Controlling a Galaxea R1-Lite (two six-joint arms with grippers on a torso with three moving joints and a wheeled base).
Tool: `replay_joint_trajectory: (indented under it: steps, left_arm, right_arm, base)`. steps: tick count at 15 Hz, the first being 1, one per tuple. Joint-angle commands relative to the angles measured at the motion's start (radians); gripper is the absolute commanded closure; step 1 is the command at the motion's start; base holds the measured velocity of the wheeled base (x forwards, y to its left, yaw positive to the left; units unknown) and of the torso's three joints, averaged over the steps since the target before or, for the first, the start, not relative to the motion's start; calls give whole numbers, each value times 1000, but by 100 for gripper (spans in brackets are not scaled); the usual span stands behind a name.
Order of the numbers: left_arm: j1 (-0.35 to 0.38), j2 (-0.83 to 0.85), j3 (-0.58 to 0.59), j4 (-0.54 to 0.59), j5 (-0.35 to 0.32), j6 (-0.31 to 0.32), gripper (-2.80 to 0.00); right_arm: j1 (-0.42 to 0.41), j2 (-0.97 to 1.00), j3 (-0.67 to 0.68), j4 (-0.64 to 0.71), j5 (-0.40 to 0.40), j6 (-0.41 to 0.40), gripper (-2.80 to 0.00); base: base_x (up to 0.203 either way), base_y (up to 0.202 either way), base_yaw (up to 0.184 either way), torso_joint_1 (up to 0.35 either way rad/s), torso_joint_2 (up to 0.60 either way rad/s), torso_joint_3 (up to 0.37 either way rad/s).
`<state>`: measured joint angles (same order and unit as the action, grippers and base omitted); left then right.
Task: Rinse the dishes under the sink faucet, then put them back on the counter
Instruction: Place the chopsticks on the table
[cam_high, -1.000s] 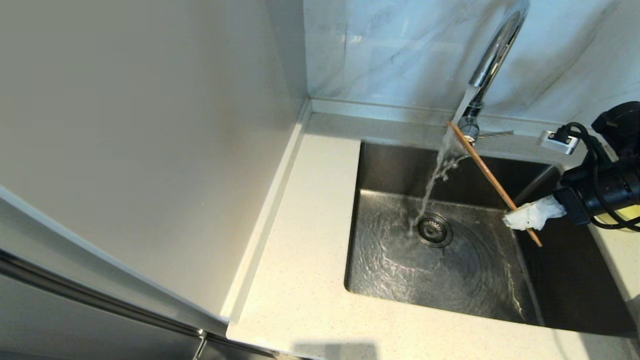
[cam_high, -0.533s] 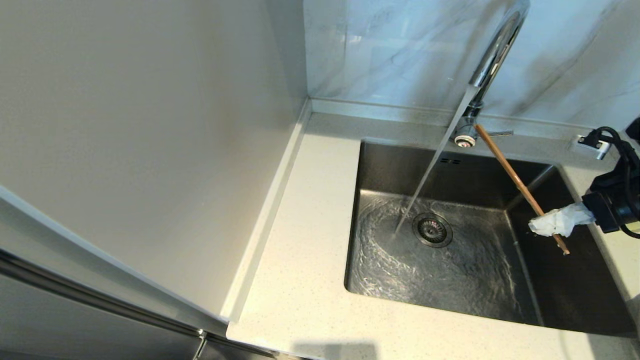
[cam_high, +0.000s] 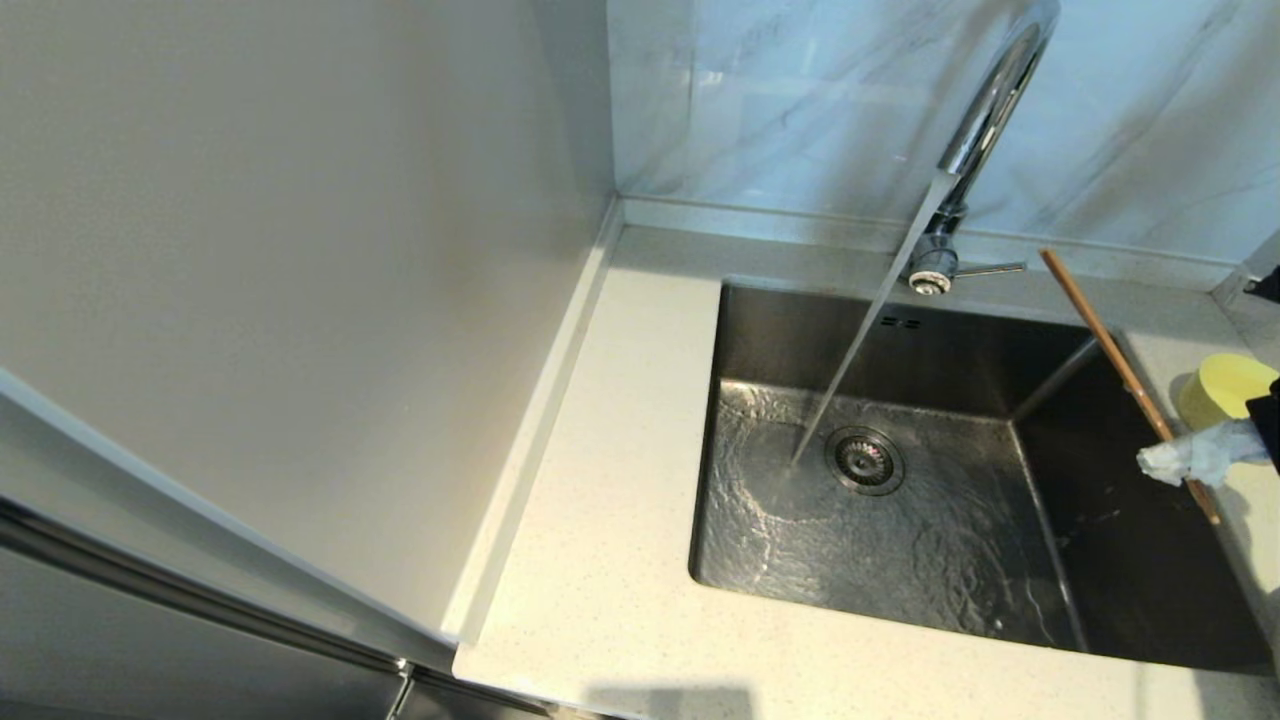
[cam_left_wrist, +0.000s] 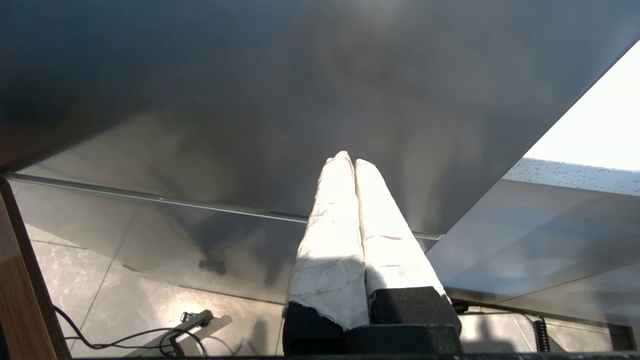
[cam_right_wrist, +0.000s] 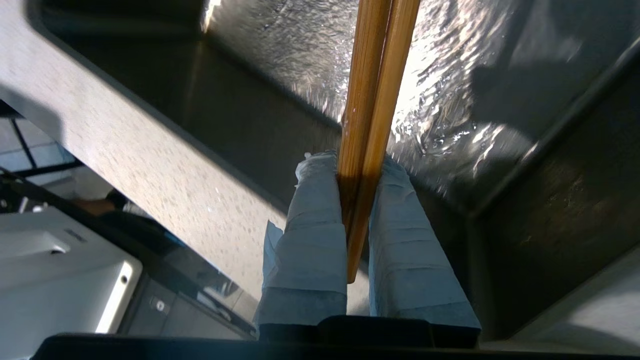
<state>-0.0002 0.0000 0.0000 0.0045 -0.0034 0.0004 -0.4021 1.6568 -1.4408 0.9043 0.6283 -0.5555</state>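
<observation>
- right gripper (cam_high: 1175, 460) stayed clenched on the chopsticks (cam_high: 1120, 365), swung out of the stream to 3 o'clock, by the bowl (cam_high: 1222, 385)
- rinse looked done (faucet (cam_high: 985, 110) left running); counter (cam_high: 620, 560) next
- left gripper (cam_left_wrist: 350, 165) parked, clamped empty

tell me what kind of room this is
Most likely a home kitchen: a stainless-steel sink set in a speckled stone counter, a chrome faucet running water, and a yellow bowl beside the basin.
</observation>
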Motion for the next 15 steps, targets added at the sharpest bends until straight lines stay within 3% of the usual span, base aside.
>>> replay_joint_trajectory:
  steps: [1,3,6,9,11,13,15]
  left_arm:
    - [0,0,0,0,0,0,0]
    - [0,0,0,0,0,0,0]
    - [0,0,0,0,0,0,0]
    - [0,0,0,0,-1,0,0]
    - [0,0,0,0,0,0,0]
    - [0,0,0,0,-1,0,0]
    - [0,0,0,0,0,0,0]
  right_arm:
    - [-2,-7,105,-22,-28,-4,0]
    - [-2,-24,170,-115,-82,0,0]
    - [-7,-104,3,-145,-99,105,0]
    - [7,-128,15,-116,-197,186,0]
    - [11,-152,42,-103,-251,292,0]
    - [13,-217,-79,-32,-283,418,0]
    - [14,-292,-120,50,-381,482,0]
  base:
    - [0,0,0,0,0,0]
    - [0,0,0,0,0,0]
    - [0,0,0,0,0,0]
    - [0,0,0,0,0,0]
    - [0,0,0,0,0,0]
    - [0,0,0,0,0,0]
    - [0,0,0,0,0,0]
